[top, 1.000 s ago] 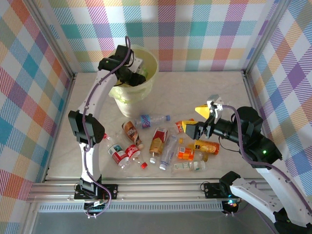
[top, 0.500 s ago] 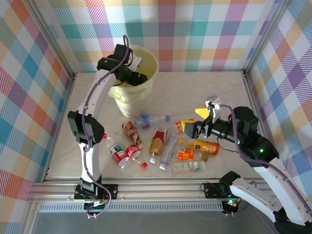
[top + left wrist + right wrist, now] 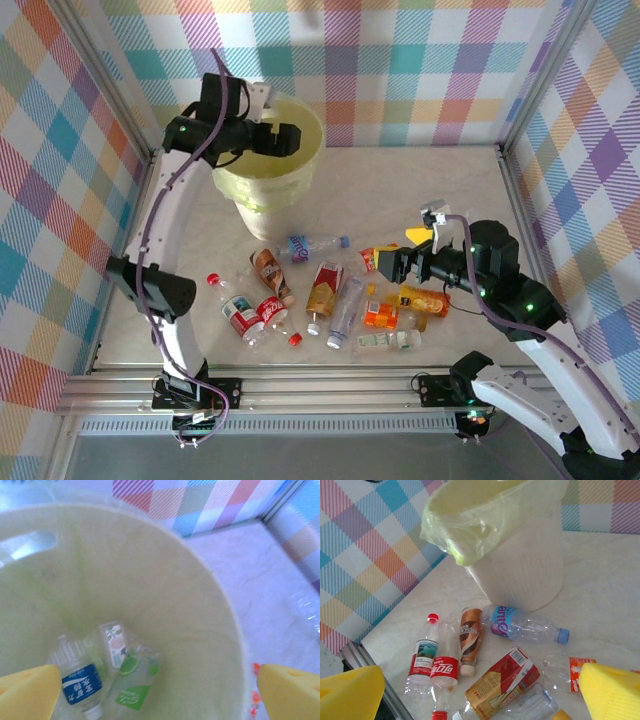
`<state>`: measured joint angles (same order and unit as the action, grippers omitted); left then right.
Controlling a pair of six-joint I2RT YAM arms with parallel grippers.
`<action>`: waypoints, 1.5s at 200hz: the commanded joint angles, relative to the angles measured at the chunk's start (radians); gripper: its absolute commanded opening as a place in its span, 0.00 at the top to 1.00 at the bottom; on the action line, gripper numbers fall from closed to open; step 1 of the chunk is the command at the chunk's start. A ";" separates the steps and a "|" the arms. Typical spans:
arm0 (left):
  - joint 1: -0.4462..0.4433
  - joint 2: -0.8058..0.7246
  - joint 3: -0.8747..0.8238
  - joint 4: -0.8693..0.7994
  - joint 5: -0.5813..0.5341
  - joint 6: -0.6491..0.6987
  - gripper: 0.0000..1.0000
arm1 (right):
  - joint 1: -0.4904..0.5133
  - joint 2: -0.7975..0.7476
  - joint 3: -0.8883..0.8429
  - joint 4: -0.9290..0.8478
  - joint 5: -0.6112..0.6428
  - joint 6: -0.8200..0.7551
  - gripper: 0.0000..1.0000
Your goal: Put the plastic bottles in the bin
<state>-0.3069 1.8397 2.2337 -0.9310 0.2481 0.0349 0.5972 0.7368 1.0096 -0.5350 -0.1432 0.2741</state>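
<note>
The bin is a pale-yellow bucket at the back left. My left gripper hangs open over its mouth with nothing between the yellow pads. In the left wrist view the left gripper looks down the bin wall at three plastic bottles on the bottom: blue label, green label, pale label. Several more plastic bottles lie on the table, among them a blue-label one, a brown one and a red-and-yellow one. My right gripper hovers open above their right side. In the right wrist view the right gripper stands above the red-and-yellow bottle.
Red caps sit on some bottles in the pile. An orange bottle lies under the right arm. The metal rail runs along the near edge. Plaid walls close in the table on three sides.
My left gripper has opened wide and risen from inside the bin to above its rim, the arm swinging left. The right gripper has sunk slightly over the pile.
</note>
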 commanded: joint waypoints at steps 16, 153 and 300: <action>0.011 -0.166 -0.163 0.115 0.163 -0.094 0.00 | 0.006 0.022 0.025 -0.111 0.090 0.064 0.00; -0.374 -0.526 -0.738 0.267 0.279 -0.074 0.00 | 0.004 0.183 0.031 -0.378 0.254 0.310 0.00; -0.482 -0.456 -0.865 0.276 0.265 -0.072 0.00 | -0.133 0.509 -0.151 0.112 0.301 0.883 0.00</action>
<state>-0.7685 1.3838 1.3437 -0.6518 0.4969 -0.0864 0.4839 1.2068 0.8833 -0.5457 0.1394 1.0340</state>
